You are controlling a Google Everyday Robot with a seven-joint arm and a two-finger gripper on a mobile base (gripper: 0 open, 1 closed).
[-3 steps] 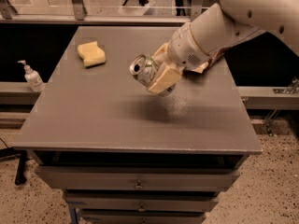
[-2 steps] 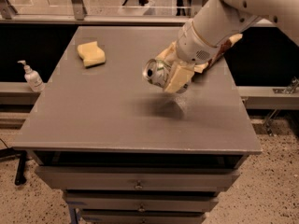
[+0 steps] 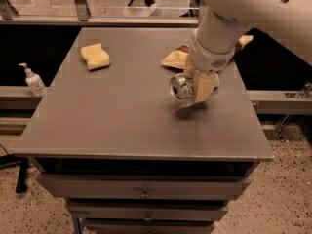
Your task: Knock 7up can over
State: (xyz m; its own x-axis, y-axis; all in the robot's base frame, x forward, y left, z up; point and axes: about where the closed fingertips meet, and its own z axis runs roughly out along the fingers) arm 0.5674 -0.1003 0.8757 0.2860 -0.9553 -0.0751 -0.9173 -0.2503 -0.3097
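The 7up can (image 3: pixel 182 86) is a silver can lying tilted on its side, its pull-tab top facing left toward the camera. It sits right of the centre of the grey table (image 3: pixel 117 116), just above its own shadow. My gripper (image 3: pixel 199 88) hangs from the white arm at the upper right and is opening around the 7up can, with a tan finger (image 3: pixel 206 86) on the can's right side. The can's far side is hidden by the gripper.
A yellow sponge (image 3: pixel 95 56) lies at the table's back left. A tan packet (image 3: pixel 175 59) lies behind the gripper, partly hidden by the arm. A white pump bottle (image 3: pixel 33 80) stands on a ledge left of the table. Drawers (image 3: pixel 144 194) are under the front edge.
The gripper has carried the tilted can rightward and toward the front of the table, and it now sits lower, close to its shadow.
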